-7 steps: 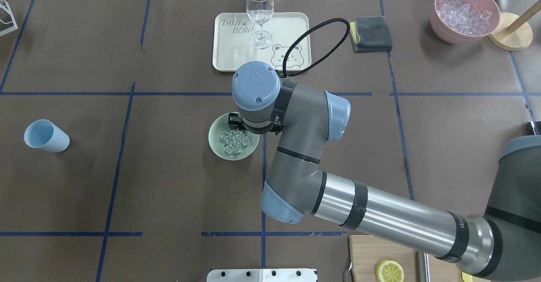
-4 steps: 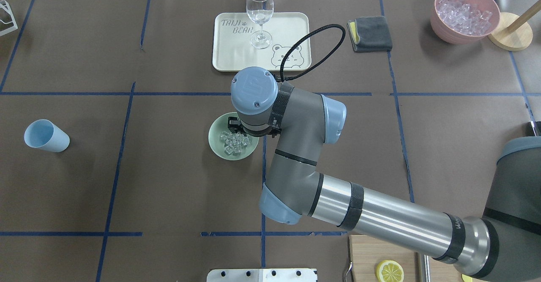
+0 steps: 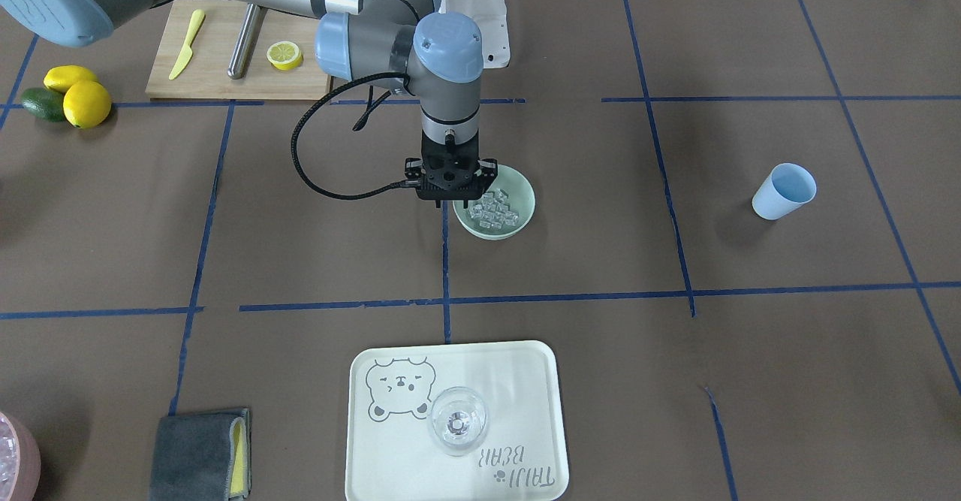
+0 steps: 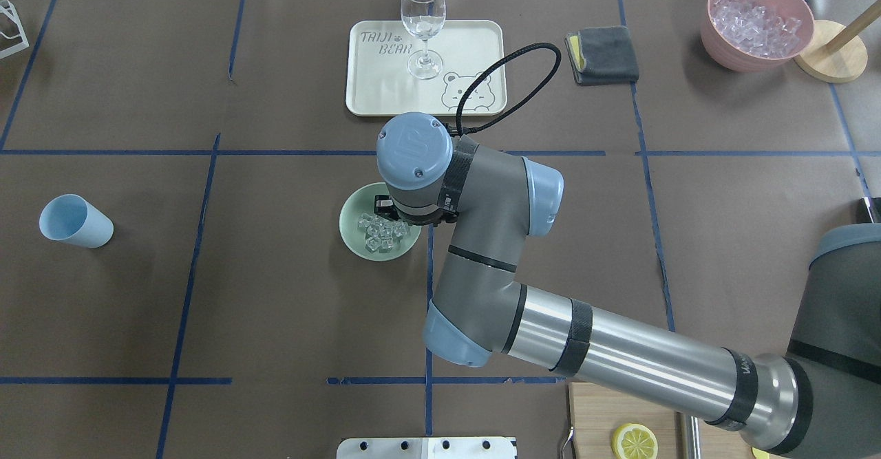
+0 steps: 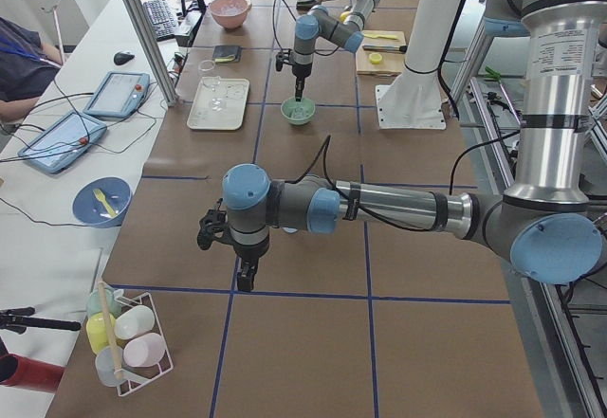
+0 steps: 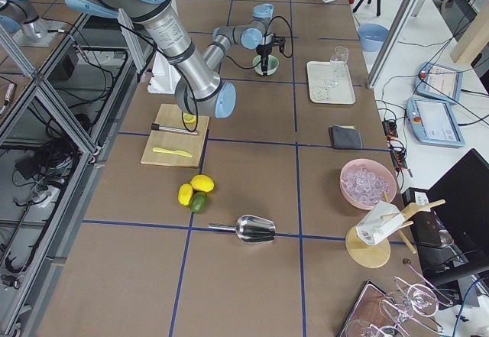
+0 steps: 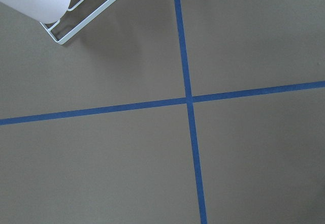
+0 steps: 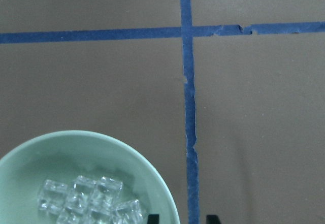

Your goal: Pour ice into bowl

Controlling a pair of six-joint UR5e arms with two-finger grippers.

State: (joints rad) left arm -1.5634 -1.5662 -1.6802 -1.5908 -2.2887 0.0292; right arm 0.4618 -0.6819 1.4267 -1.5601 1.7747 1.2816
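— What was the bowl [image 3: 519, 187] like?
— Round, smooth, pale-mint plastic. It sat on the matte brown desk [image 4: 275, 294] just beside a crossing of blue tape lines [image 8: 189, 107], and the tape was frayed in places. The ice [image 3: 495, 210] lay inside it, a heap of small glassy cubes.
— And the right end effector [image 8: 182, 217]?
— It pointed down over the bowl's rim, on the robot's right side of it. Its wrist camera showed two dark fingertips [image 8: 152, 218] spread apart, gripping nothing. The overhead view hid most of that under the arm's blue-capped wrist joint.
— The left end effector [image 5: 245, 272]?
— Only the left-end camera caught it, pointing down over the desk well apart from the bowl. I couldn't tell whether it was spread or closed. Its own camera showed only tape and a corner of a white wire rack [image 7: 91, 16] with cups on it.
— Anything else?
— The front view looked down into a clear stemmed glass [image 3: 456, 420] standing on a cream, bear-printed tray [image 3: 525, 381]. Only the right-end view showed a shiny metal scoop [image 6: 256, 228].
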